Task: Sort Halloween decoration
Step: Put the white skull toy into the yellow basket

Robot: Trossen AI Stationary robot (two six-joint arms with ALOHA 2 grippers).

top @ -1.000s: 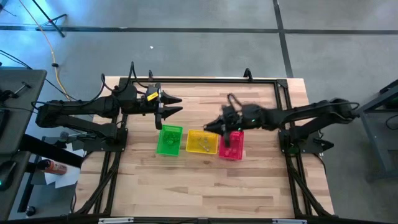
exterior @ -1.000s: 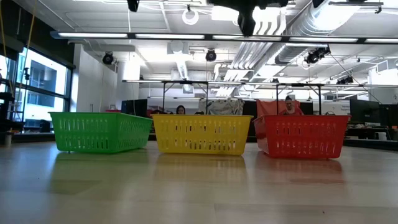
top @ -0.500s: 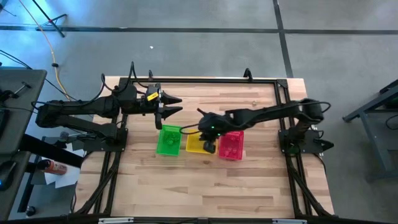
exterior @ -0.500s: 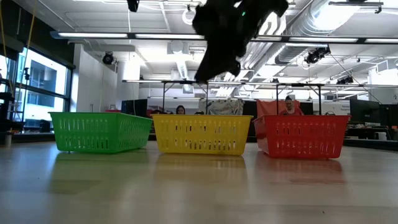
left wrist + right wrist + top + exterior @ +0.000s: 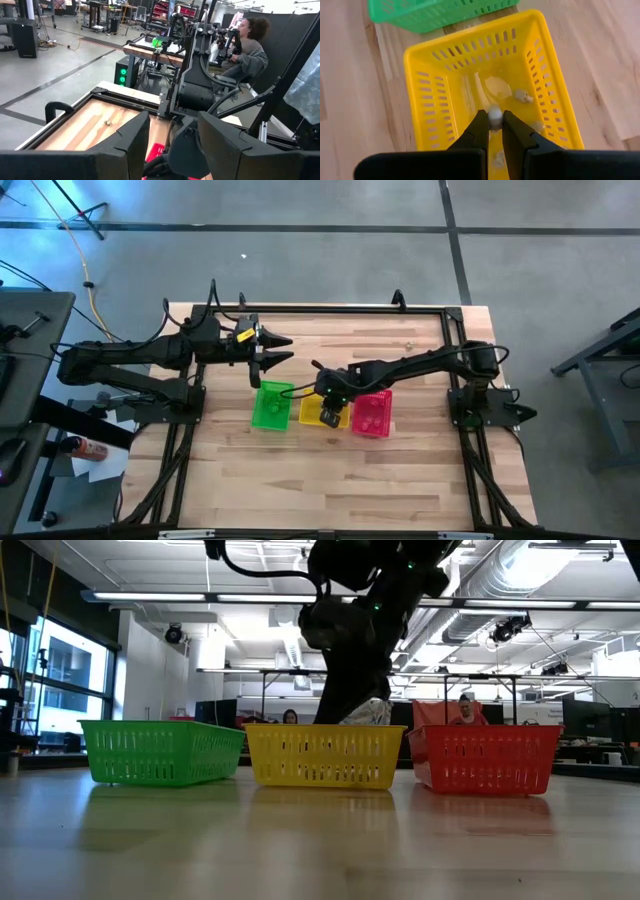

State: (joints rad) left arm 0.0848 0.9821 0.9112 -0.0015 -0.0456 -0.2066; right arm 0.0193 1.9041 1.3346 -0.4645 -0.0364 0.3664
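On the wooden counter (image 5: 330, 470) stand three baskets; over the middle yellow basket (image 5: 445, 80) my right jaws (image 5: 491, 122) pinch one pale trinket (image 5: 494, 115), three more pale ones inside it. My left jaws (image 5: 272, 351) hang apart behind the green basket (image 5: 271, 407).

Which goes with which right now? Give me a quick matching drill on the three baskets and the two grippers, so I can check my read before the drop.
Column one:
1. right gripper
2. left gripper
3. green basket
4. pink basket

Column two:
a. end of the row on the right arm's side
b. open, empty, behind the green basket
c. shut on a pale trinket over the yellow basket
d. end of the row on the left arm's side

Pairs: 1-c, 2-b, 3-d, 4-a
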